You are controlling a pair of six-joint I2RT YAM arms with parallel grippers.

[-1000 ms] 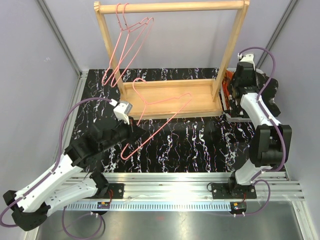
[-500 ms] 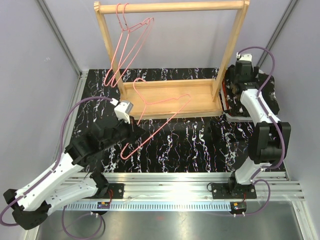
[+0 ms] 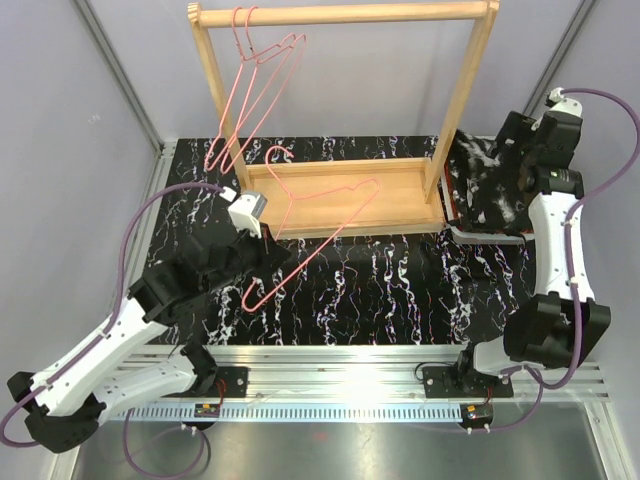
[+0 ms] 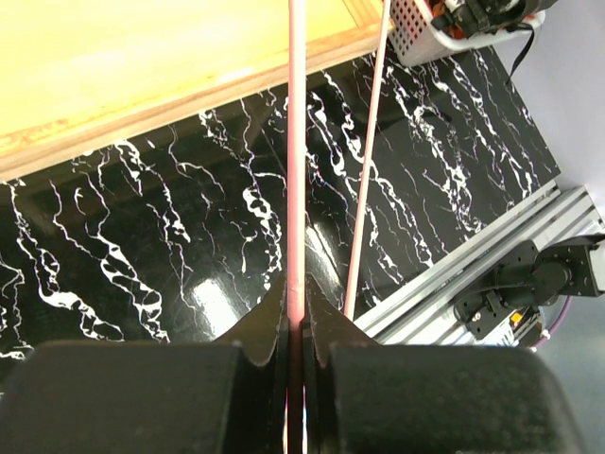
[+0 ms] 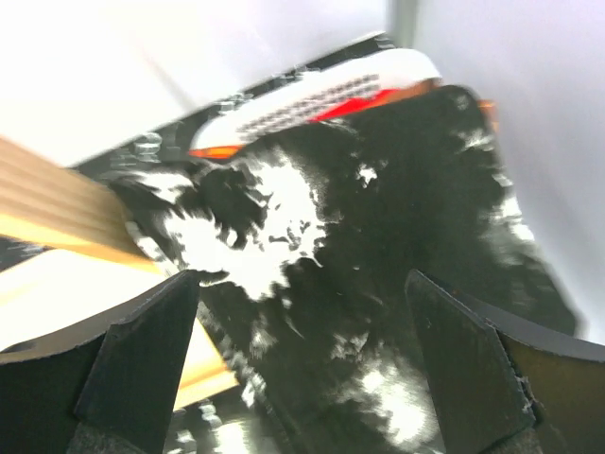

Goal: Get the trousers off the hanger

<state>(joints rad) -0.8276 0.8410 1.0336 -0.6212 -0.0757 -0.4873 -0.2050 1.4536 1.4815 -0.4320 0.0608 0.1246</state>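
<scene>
A bare pink wire hanger (image 3: 325, 212) slants over the table, and my left gripper (image 3: 262, 250) is shut on one of its sloping shoulders. In the left wrist view the wire (image 4: 296, 142) runs straight up from between the left gripper's (image 4: 296, 305) closed jaws. Black trousers with white speckles (image 3: 482, 188) lie on top of a white basket (image 3: 484, 233) at the right, over a red cloth edge (image 5: 364, 95). My right gripper (image 3: 507, 150) hovers over them, open. Its view shows the speckled trousers (image 5: 378, 236) below the right gripper (image 5: 301, 284), with nothing between the fingers.
A wooden rack (image 3: 340, 185) stands at the back of the black marble table. Two more bare pink hangers (image 3: 258, 90) hang from its top rail at the left. The basket sits just right of the rack's right post (image 3: 455, 110). Grey walls close in on both sides.
My right gripper opened, let go of the speckled trousers on the basket and drew back up. The left gripper shifted the hanger slightly.
</scene>
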